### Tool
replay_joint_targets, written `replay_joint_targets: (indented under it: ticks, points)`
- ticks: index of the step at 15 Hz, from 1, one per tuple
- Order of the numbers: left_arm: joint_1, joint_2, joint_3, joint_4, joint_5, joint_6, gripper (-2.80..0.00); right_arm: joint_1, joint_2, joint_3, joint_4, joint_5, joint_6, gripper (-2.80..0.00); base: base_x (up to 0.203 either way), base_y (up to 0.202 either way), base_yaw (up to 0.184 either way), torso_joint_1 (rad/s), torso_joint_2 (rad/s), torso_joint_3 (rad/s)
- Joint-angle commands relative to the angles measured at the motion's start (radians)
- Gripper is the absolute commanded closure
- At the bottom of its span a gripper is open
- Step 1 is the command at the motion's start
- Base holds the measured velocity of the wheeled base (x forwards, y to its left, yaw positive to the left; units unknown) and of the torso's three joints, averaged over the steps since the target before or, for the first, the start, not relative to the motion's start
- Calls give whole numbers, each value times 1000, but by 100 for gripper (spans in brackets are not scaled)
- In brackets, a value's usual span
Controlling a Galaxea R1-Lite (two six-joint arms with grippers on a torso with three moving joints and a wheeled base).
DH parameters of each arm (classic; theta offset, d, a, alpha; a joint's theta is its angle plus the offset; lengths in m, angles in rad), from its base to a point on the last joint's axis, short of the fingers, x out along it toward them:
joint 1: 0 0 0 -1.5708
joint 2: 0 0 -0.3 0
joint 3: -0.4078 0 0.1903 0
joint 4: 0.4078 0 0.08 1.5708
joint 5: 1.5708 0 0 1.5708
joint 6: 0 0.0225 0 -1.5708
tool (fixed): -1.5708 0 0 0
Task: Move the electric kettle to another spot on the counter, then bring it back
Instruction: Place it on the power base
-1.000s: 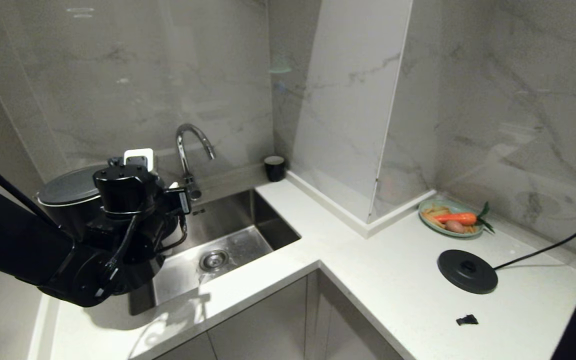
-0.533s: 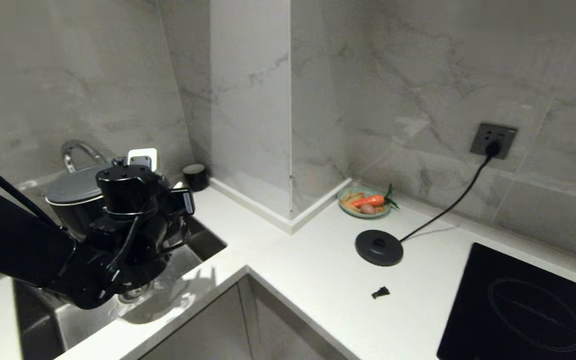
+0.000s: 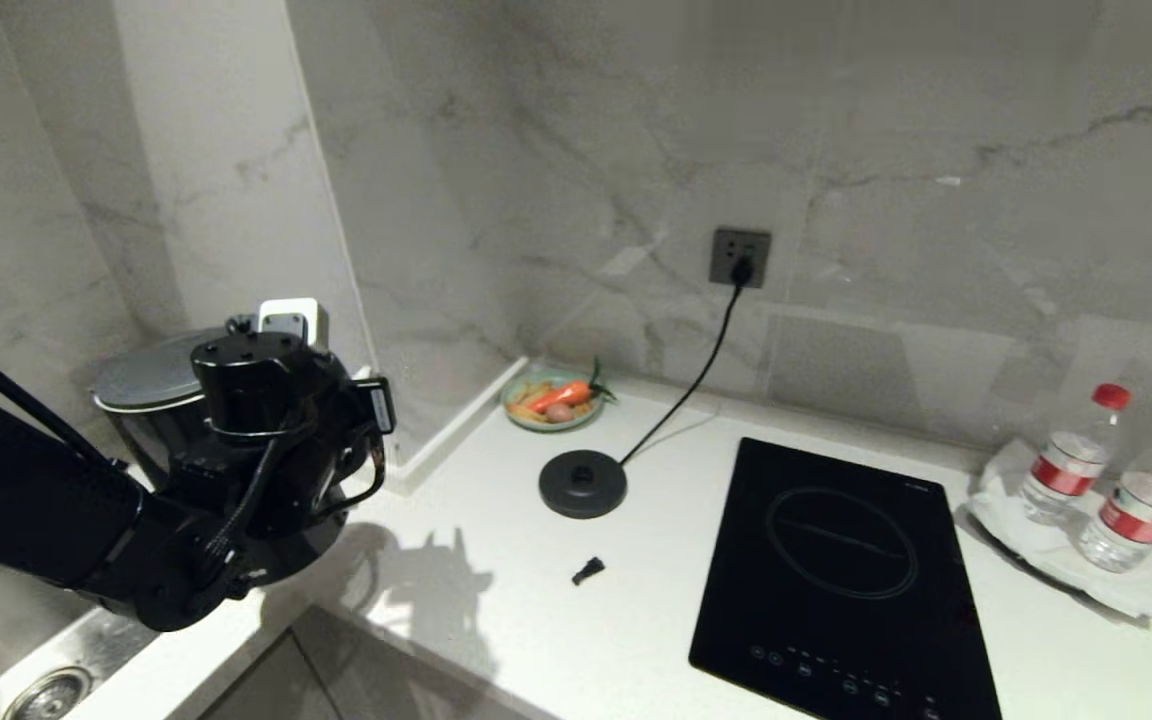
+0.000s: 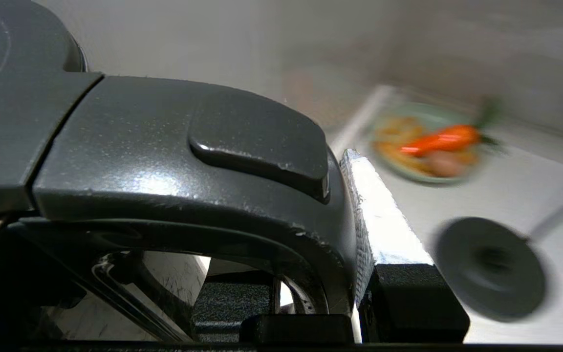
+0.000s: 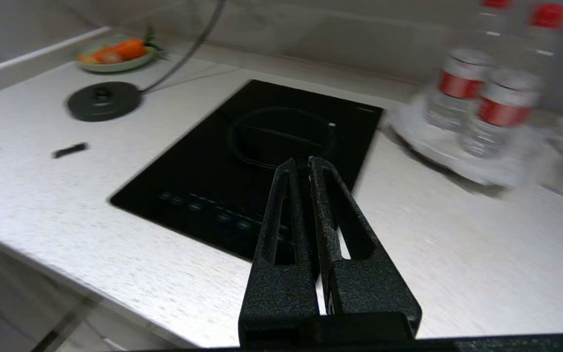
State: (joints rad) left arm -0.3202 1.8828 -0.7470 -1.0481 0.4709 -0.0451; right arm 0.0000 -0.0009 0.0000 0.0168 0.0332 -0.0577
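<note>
Your left gripper [image 4: 359, 274] clamps the kettle [image 3: 151, 385] handle, airborne at far left over the counter [image 3: 496, 620]. Base [image 3: 582, 482] sits empty at centre; set-down remains. Right gripper [image 5: 309, 164] closed, idle.

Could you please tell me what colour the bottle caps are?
Red, on both water bottles; clearest in the head view.

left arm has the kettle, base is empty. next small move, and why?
Probably carry the kettle rightward until it is over the base, then lower. The left gripper is clamped on its handle, the kettle hangs well left of the base, and the counter between holds only a small black bit.
</note>
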Motion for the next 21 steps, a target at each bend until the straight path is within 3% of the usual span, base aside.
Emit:
replay_joint_targets:
  ticks: [1, 8, 13, 17, 21]
  points:
    - [0, -1, 3, -6, 4, -1, 0, 0, 1, 0, 0, 1, -1, 0, 1, 8, -174, 0, 6, 4]
    - [-10, -1, 8, -7, 12, -1, 0, 0, 1, 0, 0, 1, 1, 0, 3, 7, -161, 2, 3, 2]
    - [-47, 15, -9, -7, 23, 0, 0, 0, 1, 0, 0, 1, 1, 0, 0, 1, -11, 1, 0, 1]
    - [-118, 93, -109, -4, 27, 3, 0, 0, 1, 0, 0, 1, -1, 0, 0, 0, 0, 0, 0, 0]
    - [-151, 198, -229, -4, 79, 28, 0, 0, 1, 0, 0, 1, -1, 0, 0, 0, 0, 0, 0, 0]
